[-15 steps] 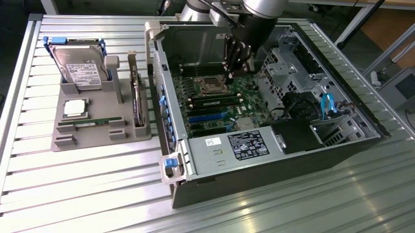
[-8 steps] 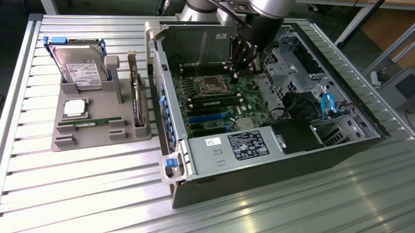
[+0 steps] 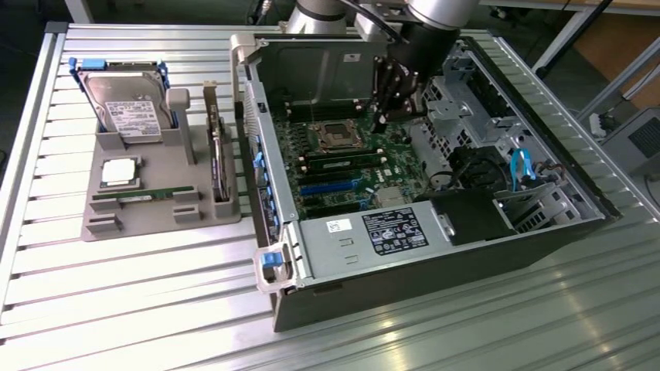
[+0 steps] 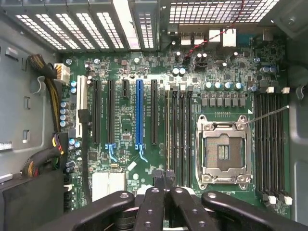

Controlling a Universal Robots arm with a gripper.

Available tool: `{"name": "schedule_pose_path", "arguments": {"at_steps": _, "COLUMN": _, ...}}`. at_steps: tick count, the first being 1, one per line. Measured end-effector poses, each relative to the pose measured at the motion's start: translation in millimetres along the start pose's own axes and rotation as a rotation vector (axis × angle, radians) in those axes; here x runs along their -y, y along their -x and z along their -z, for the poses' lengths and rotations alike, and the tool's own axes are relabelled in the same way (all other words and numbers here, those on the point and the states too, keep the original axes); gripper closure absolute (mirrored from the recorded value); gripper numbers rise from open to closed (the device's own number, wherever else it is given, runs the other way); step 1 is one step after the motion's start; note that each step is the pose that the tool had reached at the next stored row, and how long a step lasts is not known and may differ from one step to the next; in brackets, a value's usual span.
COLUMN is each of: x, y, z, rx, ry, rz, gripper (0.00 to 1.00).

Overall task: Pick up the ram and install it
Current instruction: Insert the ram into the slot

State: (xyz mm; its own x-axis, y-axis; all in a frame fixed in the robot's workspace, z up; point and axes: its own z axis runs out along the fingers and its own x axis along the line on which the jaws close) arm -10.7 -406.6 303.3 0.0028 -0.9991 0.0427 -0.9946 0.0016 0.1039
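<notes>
Your hand (image 3: pixel 397 116) hangs inside the open computer case (image 3: pixel 557 232), its black fingers (image 4: pixel 163 180) pressed together with nothing between them. In the wrist view, the tips sit just above the green motherboard (image 4: pixel 159 72), near the row of long dark memory slots (image 4: pixel 178 130) beside the square metal processor socket (image 4: pixel 224 151).

The ram (image 3: pixel 144 195) lies well apart from your hand, in a groove of the grey moulded tray (image 3: pixel 103 224) on the exterior view's left: a long, slim green stick, standing on its long edge. On the same tray you have a hard drive (image 3: pixel 129 116) with a shiny metal face and white label, propped in a blue-edged frame, a square silver chip (image 3: pixel 119 171) below it, and a dark card (image 3: pixel 216 166) standing on edge along the tray's side nearest the case.

The case is grey sheet steel, lying on its side with the cover off; its perforated back wall shows as a bright grid in the wrist view. A grey power supply box (image 3: pixel 397 232) with a white sticker sits at its near end, with bundled cables (image 3: pixel 515 170) beside it.

The bench (image 3: pixel 154 309) is ribbed aluminium, with long parallel slats that catch the light. Beyond it you see metal frame legs and a dark floor.
</notes>
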Motion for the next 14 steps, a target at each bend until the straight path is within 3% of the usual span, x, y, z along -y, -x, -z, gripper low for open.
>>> {"name": "schedule_pose_path", "arguments": {"at_steps": 5, "x": 0.0, "y": 0.0, "z": -0.3, "rx": 0.0003, "ry": -0.0721, "rz": -0.003, "gripper": 0.90}}
{"name": "schedule_pose_path", "arguments": {"at_steps": 7, "x": -0.1, "y": 0.0, "z": -0.5, "rx": 0.0005, "ry": -0.1239, "rz": -0.005, "gripper": 0.90}}
{"name": "schedule_pose_path", "arguments": {"at_steps": 8, "x": -0.1, "y": 0.0, "z": -0.7, "rx": 0.0005, "ry": -0.1320, "rz": -0.005, "gripper": 0.90}}
{"name": "schedule_pose_path", "arguments": {"at_steps": 14, "x": 0.1, "y": -0.2, "z": -0.6, "rx": 0.0004, "ry": -0.1339, "rz": -0.004, "gripper": 0.90}}
